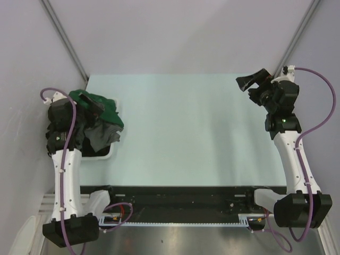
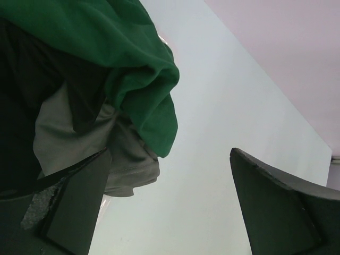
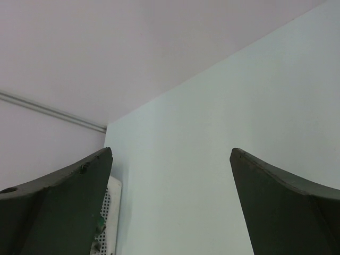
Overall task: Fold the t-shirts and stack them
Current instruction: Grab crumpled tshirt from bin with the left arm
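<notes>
T-shirts (image 1: 98,121) in a soft, crumpled heap at the bench's (image 1: 186,133) left edge. Green shirt (image 1: 106,106) on top in rounded folds, grey shirt (image 1: 103,137) drooping below, black shirt (image 2: 21,95) behind. The heap overhangs a white perforated basket (image 1: 108,153). Bench smooth, pale, matte. Left claw (image 2: 170,159) released, its blunt dark fingers spread beside the heap. Right claw (image 1: 254,79) released, at the far right corner, well apart.

top: overhead, whole table (image 1: 186,127) | left wrist: close on t-shirts (image 2: 133,69) | right wrist: across table
</notes>
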{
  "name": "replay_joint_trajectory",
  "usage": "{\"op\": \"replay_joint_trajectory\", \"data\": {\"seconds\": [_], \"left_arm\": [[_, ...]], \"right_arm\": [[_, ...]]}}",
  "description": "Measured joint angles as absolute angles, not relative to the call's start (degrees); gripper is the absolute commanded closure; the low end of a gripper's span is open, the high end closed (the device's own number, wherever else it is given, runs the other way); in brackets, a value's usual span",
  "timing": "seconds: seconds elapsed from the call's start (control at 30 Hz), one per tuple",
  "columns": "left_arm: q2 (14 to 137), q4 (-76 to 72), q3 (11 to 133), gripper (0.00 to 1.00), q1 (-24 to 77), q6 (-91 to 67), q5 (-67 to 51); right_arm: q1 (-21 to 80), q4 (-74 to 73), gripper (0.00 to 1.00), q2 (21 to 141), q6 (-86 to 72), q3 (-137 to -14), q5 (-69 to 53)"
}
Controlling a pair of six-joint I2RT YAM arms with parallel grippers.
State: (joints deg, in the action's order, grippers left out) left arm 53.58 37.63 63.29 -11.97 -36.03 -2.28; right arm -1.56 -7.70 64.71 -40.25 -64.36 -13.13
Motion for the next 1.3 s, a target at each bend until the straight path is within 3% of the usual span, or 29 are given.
{"op": "replay_joint_trajectory", "data": {"seconds": [0.37, 0.7, 1.13, 1.3], "left_arm": [[66.46, 44.69, 80.12, 0.01, -12.69, -34.13, 7.16], [81.36, 46.48, 85.58, 0.01, -16.19, -34.02, 8.16], [87.02, 43.90, 86.91, 0.09, -16.86, -37.93, 1.39], [86.98, 43.81, 85.86, 0.20, -16.91, -40.34, 3.29]], "right_arm": [[4.80, -7.09, 0.00, 66.65, -42.44, -64.45, -11.86], [5.93, -12.62, 0.00, 66.74, -42.46, -64.75, -8.49], [5.89, -11.38, 0.00, 71.16, -42.37, -64.75, -7.07], [5.87, -11.97, 0.00, 74.00, -41.28, -66.26, -6.92]]}}
